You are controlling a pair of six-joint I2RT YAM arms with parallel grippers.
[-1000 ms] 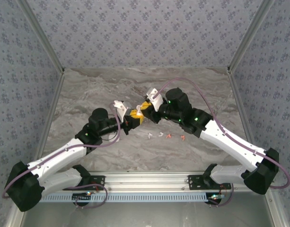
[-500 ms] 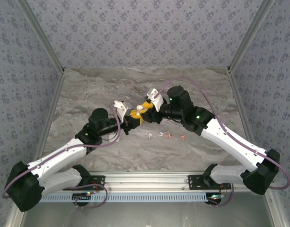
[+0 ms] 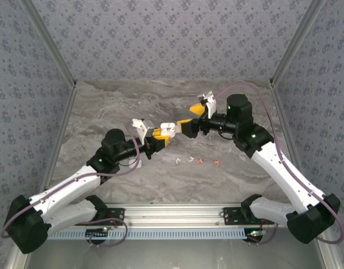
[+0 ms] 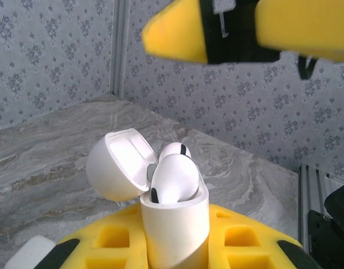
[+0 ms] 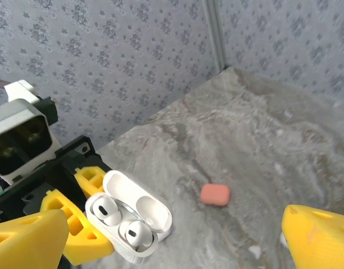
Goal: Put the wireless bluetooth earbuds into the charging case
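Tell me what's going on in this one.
The left fingers grip an open white case with two white earbuds seated in it. The right fingers stand wide open and empty, close by the case. Four loose earbuds lie on the table.

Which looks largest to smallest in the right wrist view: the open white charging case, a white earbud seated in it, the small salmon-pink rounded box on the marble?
1. open white charging case
2. salmon-pink rounded box and seated white earbud: about alike; the box lies farther off, so no ranking.
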